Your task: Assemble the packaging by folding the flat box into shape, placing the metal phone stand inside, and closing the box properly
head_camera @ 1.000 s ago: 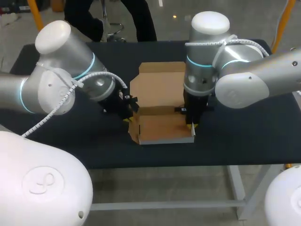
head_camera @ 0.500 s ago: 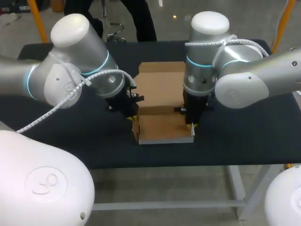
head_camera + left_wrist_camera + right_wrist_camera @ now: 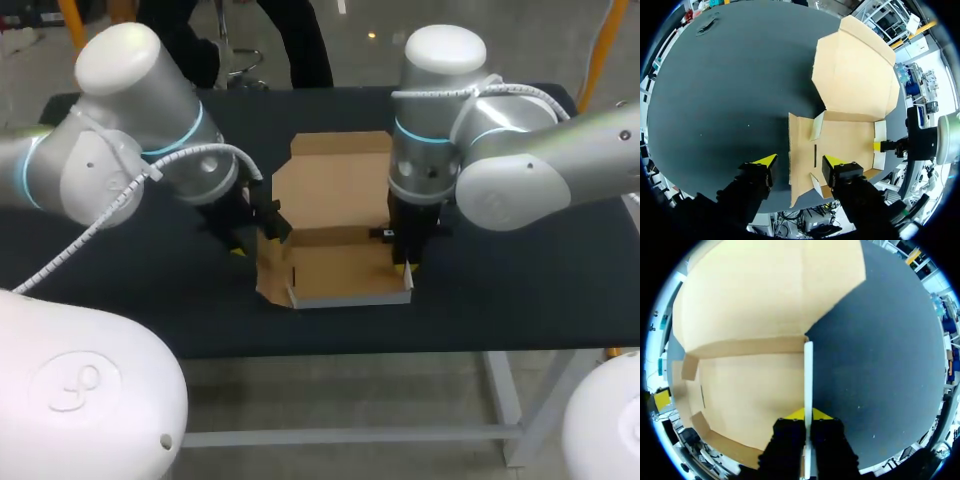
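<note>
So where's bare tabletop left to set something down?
Black tabletop is bare right of the brown cardboard box, and along the near-left edge. Crowded: both box sides, left gripper open at one, right gripper clamping the other.

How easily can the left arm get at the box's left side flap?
Probably easily: the open left tool hangs right over that flap, with nothing between them.
</note>
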Robot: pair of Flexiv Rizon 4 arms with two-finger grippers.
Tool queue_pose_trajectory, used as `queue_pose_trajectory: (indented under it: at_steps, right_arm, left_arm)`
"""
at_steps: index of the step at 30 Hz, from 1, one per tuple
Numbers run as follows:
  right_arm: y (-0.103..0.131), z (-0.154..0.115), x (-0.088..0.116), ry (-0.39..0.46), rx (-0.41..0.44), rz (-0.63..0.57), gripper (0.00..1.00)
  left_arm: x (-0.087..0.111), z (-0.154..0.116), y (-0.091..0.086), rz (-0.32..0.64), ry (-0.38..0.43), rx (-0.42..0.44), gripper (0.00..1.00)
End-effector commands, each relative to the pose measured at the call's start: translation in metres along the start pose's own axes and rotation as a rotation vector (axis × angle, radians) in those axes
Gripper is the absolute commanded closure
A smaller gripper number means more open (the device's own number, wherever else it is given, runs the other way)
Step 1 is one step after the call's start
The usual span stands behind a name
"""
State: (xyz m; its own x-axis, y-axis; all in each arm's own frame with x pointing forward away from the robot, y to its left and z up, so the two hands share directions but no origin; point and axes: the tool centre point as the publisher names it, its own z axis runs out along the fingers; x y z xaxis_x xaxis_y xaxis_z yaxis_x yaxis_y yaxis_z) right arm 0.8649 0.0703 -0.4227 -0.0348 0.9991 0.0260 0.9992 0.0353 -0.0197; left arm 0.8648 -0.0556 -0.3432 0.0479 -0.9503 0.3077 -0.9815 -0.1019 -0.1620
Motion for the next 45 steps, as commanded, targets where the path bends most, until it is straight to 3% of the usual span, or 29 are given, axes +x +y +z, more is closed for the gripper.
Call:
queue_pose_trajectory:
  at_steps: [1, 5, 7, 11, 19, 22, 26, 37, 45]
  right_arm:
    - [0.000, 0.000, 0.001, -0.003, 0.002, 0.000, 1.00]
    - [0.000, 0.000, 0.001, -0.003, 0.002, 0.000, 1.00]
    - [0.000, 0.000, 0.001, -0.003, 0.002, 0.000, 1.00]
    - [0.000, 0.000, 0.001, -0.003, 0.002, 0.000, 1.00]
    - [0.000, 0.000, 0.001, -0.003, 0.002, 0.000, 1.00]
    - [0.000, 0.000, 0.001, -0.003, 0.002, 0.000, 1.00]
    - [0.000, 0.000, 0.001, -0.003, 0.002, 0.000, 1.00]
    - [0.000, 0.000, 0.001, -0.003, 0.002, 0.000, 1.00]
    - [0.000, 0.000, 0.001, -0.003, 0.002, 0.000, 1.00]
  left_arm:
    - [-0.032, -0.012, 0.003, 0.005, 0.162, -0.001, 0.29]
    - [-0.049, -0.010, 0.001, 0.008, 0.221, 0.003, 0.32]
    - [-0.056, -0.009, 0.000, 0.011, 0.250, -0.001, 0.42]
    - [-0.064, -0.005, -0.001, 0.013, 0.279, -0.006, 0.53]
    - [-0.074, 0.002, 0.000, 0.024, 0.347, -0.045, 0.57]
    - [-0.074, 0.008, 0.003, 0.033, 0.375, -0.059, 0.58]
    - [-0.071, 0.017, 0.006, 0.048, 0.392, -0.076, 0.67]
    - [-0.062, 0.037, 0.009, 0.066, 0.451, -0.114, 0.75]
    - [-0.053, 0.048, 0.012, 0.078, 0.497, -0.136, 0.71]
